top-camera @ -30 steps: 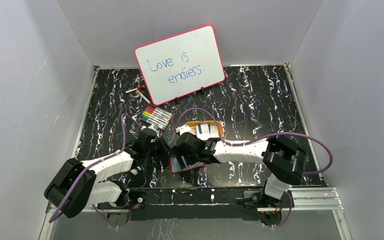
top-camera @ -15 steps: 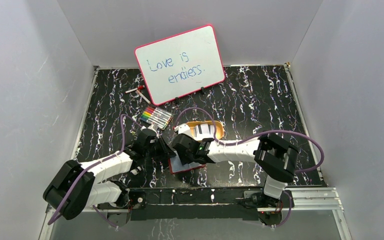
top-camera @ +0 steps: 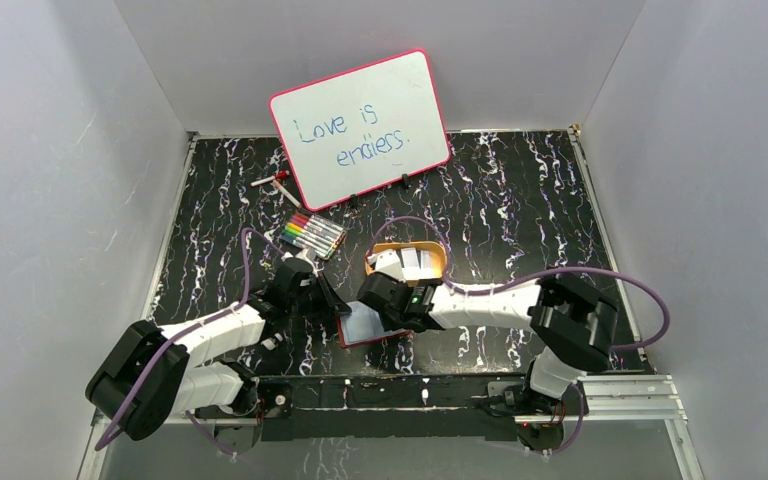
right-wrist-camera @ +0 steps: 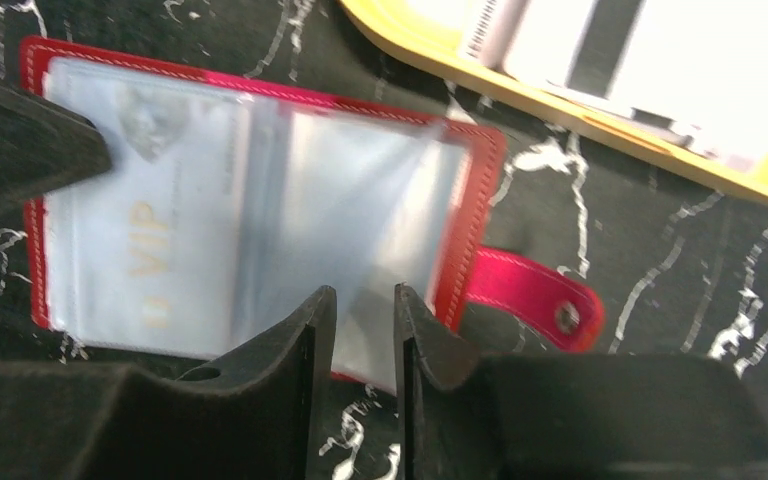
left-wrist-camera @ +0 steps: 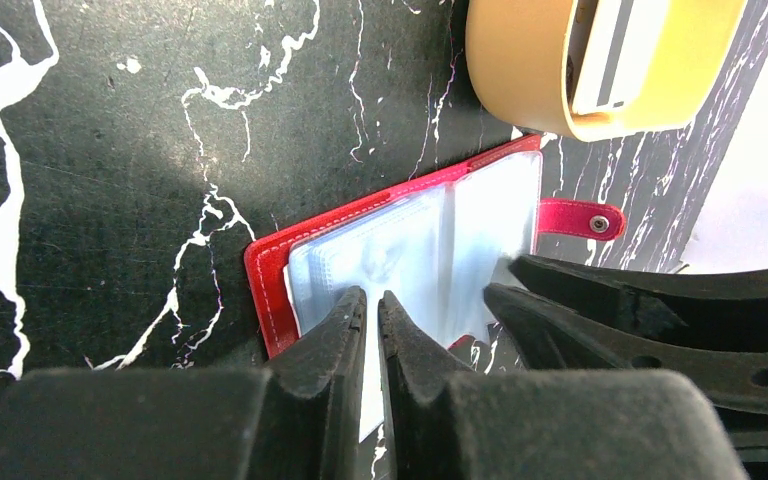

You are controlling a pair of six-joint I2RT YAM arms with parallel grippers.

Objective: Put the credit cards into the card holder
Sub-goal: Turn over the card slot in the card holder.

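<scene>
Both low, angled inward, L gripper [left-wrist-camera: 370, 298] pinching card holder [left-wrist-camera: 268, 268], R gripper [right-wrist-camera: 365, 296] beside

I can read "Love is endless." in blue handwriting on the pink-framed whiteboard [top-camera: 360, 128] that stands at the far side of the counter [top-camera: 520, 190]. Seen from my right wrist, a pale card [right-wrist-camera: 150, 250] inside a clear sleeve of the red card holder [right-wrist-camera: 470, 230] carries "VIP" in gold letters. The mark beside those letters is too blurred to make out.
</scene>
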